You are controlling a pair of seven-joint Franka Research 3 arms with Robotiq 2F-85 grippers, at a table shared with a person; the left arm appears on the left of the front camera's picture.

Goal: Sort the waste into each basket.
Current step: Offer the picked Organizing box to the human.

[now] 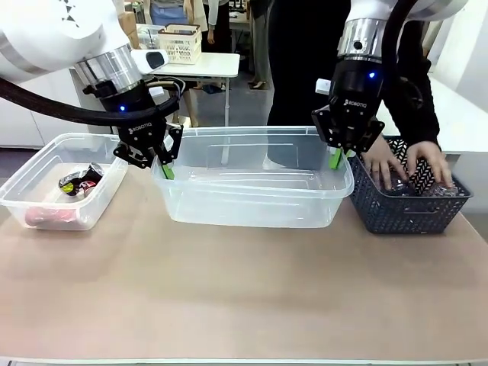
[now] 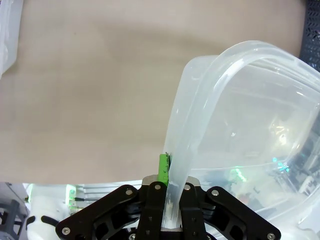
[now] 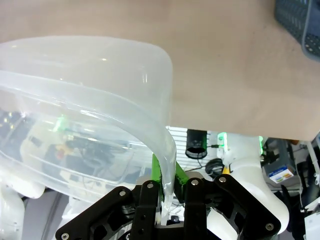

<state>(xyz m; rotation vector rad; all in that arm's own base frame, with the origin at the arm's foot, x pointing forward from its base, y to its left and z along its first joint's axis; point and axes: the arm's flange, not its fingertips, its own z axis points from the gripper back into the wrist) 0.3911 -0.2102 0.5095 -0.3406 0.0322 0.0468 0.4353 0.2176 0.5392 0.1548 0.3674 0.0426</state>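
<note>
Big tub (image 1: 252, 207) stands mid-table between a small tub (image 1: 101, 204) and the basket (image 1: 396, 215), near both. Left gripper (image 1: 166, 169) clamps its left rim, right gripper (image 1: 335, 158) its right rim. Open tabletop (image 1: 229, 297) lies in front.

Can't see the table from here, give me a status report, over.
Left gripper shut on big clear tub, left rim. Right gripper shut on right rim. Person's hands in dark basket.

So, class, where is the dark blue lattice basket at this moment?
In the front view the dark blue basket sits at the far right, just right of the big clear tub, with the person's hands inside it.
</note>
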